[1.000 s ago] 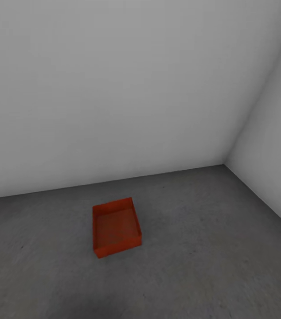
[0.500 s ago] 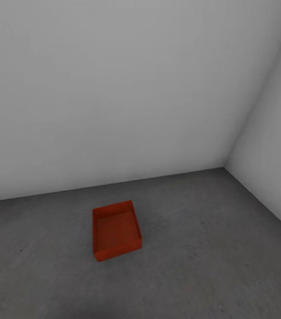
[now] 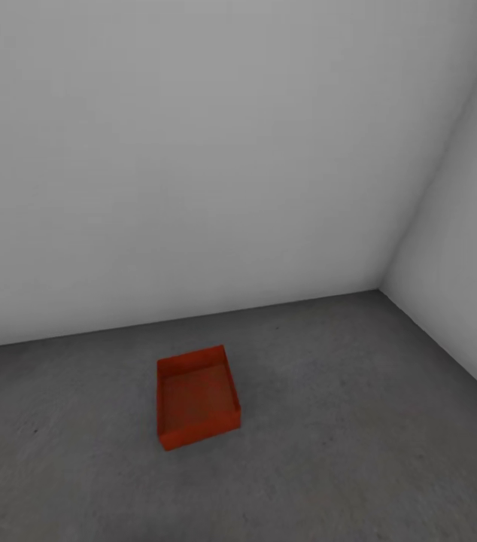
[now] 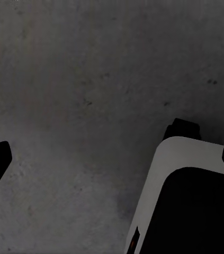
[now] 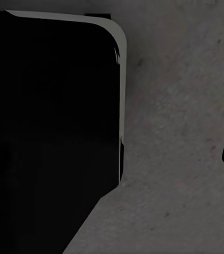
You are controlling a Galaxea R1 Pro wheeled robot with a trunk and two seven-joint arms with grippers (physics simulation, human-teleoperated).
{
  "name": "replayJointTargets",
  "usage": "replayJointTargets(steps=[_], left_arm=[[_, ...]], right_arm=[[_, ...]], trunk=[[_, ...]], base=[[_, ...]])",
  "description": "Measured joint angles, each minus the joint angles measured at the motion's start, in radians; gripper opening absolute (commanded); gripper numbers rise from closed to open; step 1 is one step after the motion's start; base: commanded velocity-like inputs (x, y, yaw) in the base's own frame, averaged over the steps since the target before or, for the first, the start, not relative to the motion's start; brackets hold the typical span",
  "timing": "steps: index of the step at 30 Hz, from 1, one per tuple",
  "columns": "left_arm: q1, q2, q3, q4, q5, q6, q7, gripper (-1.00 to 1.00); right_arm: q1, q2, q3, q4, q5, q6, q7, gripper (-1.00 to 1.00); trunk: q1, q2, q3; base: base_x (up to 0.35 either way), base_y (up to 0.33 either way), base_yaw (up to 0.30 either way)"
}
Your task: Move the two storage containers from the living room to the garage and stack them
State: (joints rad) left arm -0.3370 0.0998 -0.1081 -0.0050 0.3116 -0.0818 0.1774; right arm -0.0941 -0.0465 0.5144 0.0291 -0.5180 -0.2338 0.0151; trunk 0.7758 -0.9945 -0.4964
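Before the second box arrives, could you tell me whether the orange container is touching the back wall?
Apart: the head view shows bare floor between the container and the wall.

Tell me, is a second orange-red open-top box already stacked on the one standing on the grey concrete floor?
No, the orange-red open-top box sits alone on the grey concrete floor, its inside open and empty.

The head view is lit evenly and softly, with no distinct light source seen. The walls [image 3: 193, 150] are rendered pale grey, dimming toward the corner. A faint shadow is cast beside the storage container [image 3: 196, 395] on the floor [image 3: 344, 452]. Both wrist views are dim, grainy and slightly blurred.
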Motion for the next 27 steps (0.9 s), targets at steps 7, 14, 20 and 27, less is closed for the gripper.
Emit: replayJointTargets(steps=[7,14,20,27], left_arm=[[0.0,0.0,0.0,0.0,0.0,0.0,0.0,1.0],[0.0,0.0,0.0,0.0,0.0,0.0,0.0,1.0],[0.0,0.0,0.0,0.0,0.0,0.0,0.0,1.0],[0.0,0.0,0.0,0.0,0.0,0.0,0.0,1.0]], right_arm=[[0.0,0.0,0.0,0.0,0.0,-0.002,0.0,1.0],[0.0,0.0,0.0,0.0,0.0,-0.003,-0.001,1.0],[0.0,0.004,0.0,0.0,-0.001,-0.004,-0.003,1.0],[0.0,0.026,-0.004,0.0,-0.011,-0.009,-0.016,1.0]], trunk=[[0.0,0.0,0.011],[0.0,0.0,0.022],[0.0,0.0,0.031],[0.0,0.0,0.042]], base=[[0.0,0.0,0.0],[0.0,0.0,0.0],[0.0,0.0,0.0],[0.0,0.0,0.0]])
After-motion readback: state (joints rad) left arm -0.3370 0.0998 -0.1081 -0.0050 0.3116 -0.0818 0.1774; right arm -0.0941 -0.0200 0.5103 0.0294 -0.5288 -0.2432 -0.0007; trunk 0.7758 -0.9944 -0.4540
